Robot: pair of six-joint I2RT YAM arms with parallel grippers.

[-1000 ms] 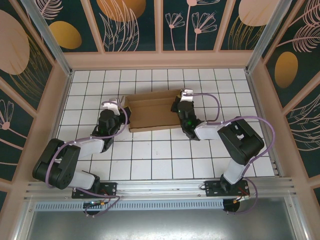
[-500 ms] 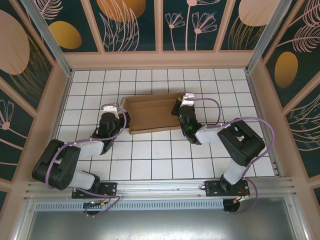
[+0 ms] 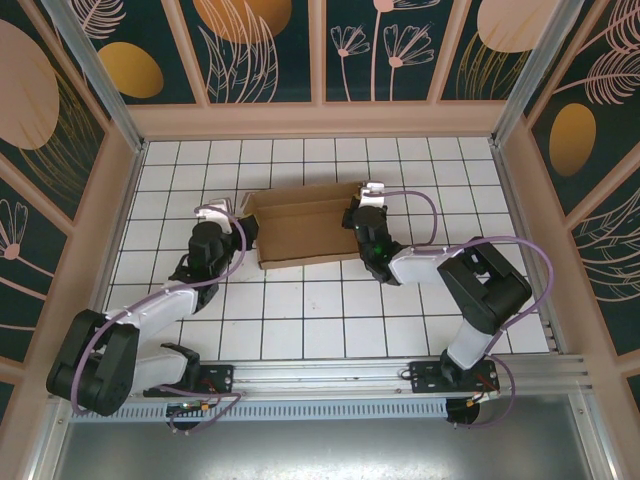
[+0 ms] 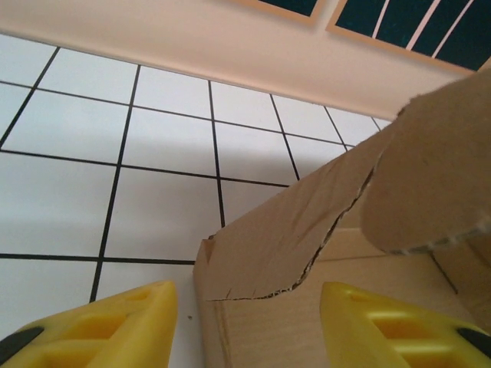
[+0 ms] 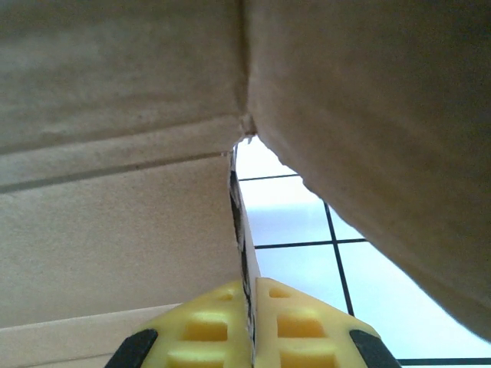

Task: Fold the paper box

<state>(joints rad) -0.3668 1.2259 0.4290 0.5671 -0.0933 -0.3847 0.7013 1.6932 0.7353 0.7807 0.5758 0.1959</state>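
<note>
The paper box (image 3: 305,225), plain brown cardboard with raised flaps, lies on the white tiled floor in the top view. My left gripper (image 3: 240,212) sits at its left end, open, its yellow fingers (image 4: 100,326) straddling the box's left corner flap (image 4: 284,238) without touching it. My right gripper (image 3: 357,210) is at the box's right end. In the right wrist view its yellow fingers (image 5: 207,330) are pressed together on the thin edge of a cardboard wall (image 5: 115,230), with another flap (image 5: 368,123) leaning over from the right.
The tiled floor (image 3: 320,310) is walled by a pale wooden frame (image 3: 320,120) with dark floral panels. An aluminium rail (image 3: 320,375) runs along the near edge by the arm bases. Purple cables loop from both arms.
The left arm has stretched out and its gripper shifted slightly left and back at the box's left end. The box and the right gripper barely moved.
</note>
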